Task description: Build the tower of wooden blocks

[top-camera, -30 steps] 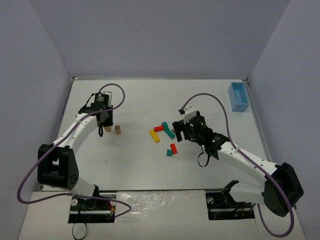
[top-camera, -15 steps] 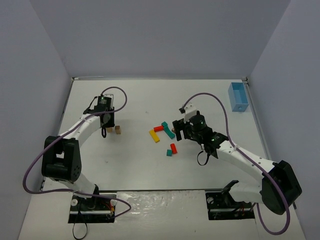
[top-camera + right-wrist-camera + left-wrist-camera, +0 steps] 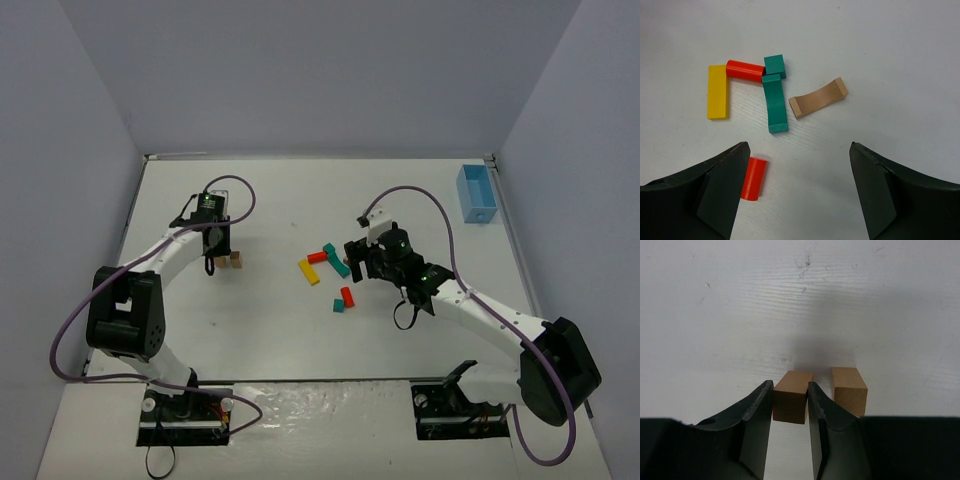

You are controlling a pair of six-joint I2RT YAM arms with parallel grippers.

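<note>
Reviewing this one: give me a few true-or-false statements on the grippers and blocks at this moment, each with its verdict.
1. The left gripper is shut on a tan block. True.
2. A second tan block sits on top of the held one. False: it stands beside it on the table, with a gap between them.
3. The right gripper is open and empty. True.
4. The two red cylinders touch each other. False: one lies against the yellow block, and the other lies alone, nearer the right gripper.
</note>
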